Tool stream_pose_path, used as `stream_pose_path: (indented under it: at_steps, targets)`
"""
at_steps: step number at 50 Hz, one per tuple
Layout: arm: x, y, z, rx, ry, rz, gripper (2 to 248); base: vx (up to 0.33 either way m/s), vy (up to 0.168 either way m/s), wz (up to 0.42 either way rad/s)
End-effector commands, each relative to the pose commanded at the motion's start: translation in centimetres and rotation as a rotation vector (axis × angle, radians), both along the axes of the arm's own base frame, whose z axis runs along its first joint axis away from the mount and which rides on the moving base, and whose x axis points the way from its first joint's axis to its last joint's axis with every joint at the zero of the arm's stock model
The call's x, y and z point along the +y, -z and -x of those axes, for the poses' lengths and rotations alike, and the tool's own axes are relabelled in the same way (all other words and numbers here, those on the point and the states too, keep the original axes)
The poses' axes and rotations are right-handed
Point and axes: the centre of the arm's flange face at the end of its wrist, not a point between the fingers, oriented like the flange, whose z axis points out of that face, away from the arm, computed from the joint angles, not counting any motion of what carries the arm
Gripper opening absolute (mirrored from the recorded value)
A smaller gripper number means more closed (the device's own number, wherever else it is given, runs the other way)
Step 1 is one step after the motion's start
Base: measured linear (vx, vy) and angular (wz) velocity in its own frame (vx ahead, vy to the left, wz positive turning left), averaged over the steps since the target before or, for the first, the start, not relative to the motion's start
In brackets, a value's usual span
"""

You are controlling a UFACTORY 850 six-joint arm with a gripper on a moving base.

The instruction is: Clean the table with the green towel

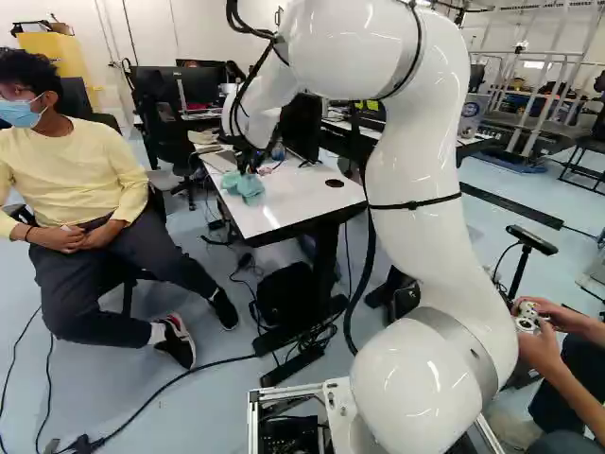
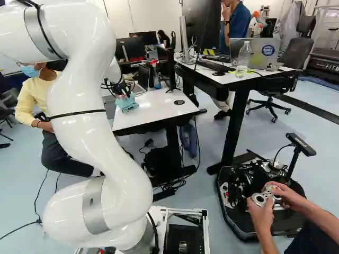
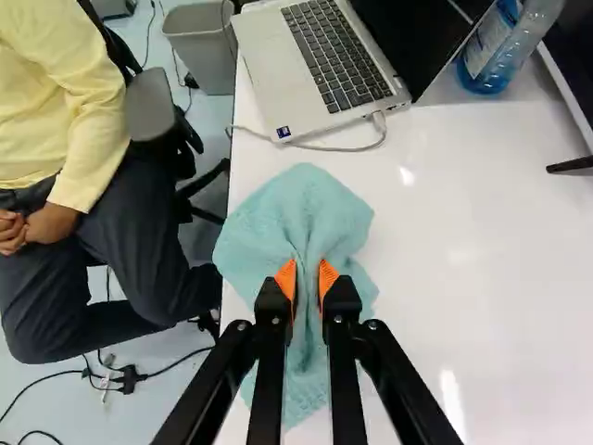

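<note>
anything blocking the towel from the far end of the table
Yes: just ahead of the towel, held in the gripper, a white cable loops across the table, with the laptop behind it and a bottle beside the laptop.

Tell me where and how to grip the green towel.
Best pinched by the raised fold near its middle, from above, one finger on each side, as the gripper has it. The towel lies spread on the table, and that fold stands up; its flat edges would likely be harder to catch.

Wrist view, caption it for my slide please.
Gripper pinching the green towel on a white table, open laptop ahead.
</note>
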Motion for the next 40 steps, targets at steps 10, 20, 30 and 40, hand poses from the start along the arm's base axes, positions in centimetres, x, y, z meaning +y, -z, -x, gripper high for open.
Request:
stream_pose_path:
  at_steps: [10, 20, 30, 40]
  targets:
    - [0.1, 1.3, -0.3, 0.017, 0.000, 0.007, 51, 0.000, 0.000, 0.000]
    - [0.2, 1.8, -0.4, 0.023, 0.000, 0.009, 51, 0.000, 0.000, 0.000]
    - [0.2, 1.8, -0.4, 0.024, 0.000, 0.009, 51, 0.000, 0.000, 0.000]
    - [0.2, 1.8, -0.4, 0.024, 0.000, 0.009, 51, 0.000, 0.000, 0.000]
